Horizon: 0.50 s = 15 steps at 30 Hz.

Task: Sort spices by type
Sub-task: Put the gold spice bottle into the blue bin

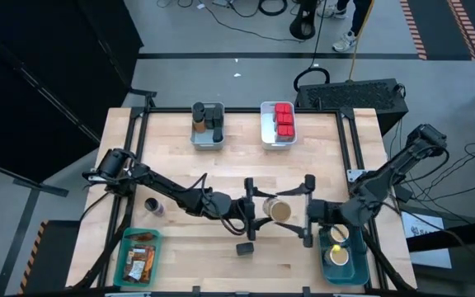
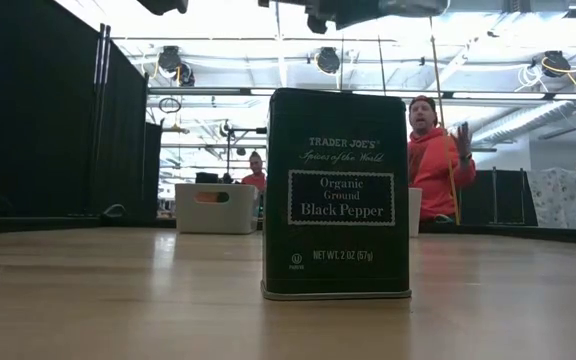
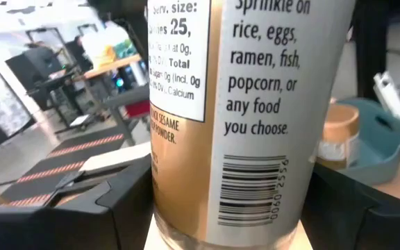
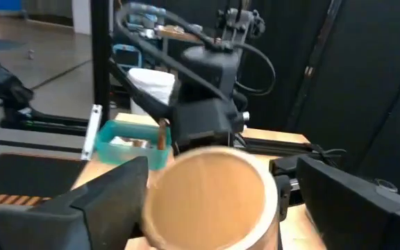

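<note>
High view: both end effectors, left (image 1: 251,206) and right (image 1: 308,213), bracket the tan-topped jar (image 1: 280,211); grip unclear.

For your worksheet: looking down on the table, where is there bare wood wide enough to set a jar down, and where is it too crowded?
Free: the wide patch between the grey bin and white bin at the far edge and the arms, and the near edge between the teal bin and the black pepper tin. Crowded: mid-table, where the left gripper and right gripper flank the tan-topped jar, beside the blue bin.
</note>
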{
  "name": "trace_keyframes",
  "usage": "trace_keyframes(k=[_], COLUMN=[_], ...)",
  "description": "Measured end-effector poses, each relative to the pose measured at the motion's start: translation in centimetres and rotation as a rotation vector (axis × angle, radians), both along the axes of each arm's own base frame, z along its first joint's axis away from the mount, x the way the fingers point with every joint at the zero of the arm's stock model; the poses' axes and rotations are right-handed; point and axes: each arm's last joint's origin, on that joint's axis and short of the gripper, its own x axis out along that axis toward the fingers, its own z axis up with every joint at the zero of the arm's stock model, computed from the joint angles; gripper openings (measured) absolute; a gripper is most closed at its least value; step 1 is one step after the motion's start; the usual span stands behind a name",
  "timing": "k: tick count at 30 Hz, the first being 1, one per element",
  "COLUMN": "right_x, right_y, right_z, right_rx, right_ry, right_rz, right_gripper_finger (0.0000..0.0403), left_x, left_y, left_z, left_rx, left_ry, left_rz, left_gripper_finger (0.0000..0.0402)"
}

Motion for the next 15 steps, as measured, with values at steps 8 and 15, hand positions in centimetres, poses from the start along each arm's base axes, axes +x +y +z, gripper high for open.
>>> trace_keyframes(k=[8,15], right_x=[-2.4,-2.1], right_y=[-0.6,-0.3], right_z=[2.4,6.7], right_rx=[-0.028,-0.135], right_ry=[0.003,0.224], right_rz=[0.045,-0.039], right_gripper_finger=[0.0338,0.0338], left_x=[-0.2,-0.3], left_y=[-0.3,-0.1], left_z=[-0.7,-0.9], left_rx=[0.029,0.015], left_ry=[0.074,0.085], left_rz=[0.064,0.121], left_gripper_finger=[0.0283,0.0283])
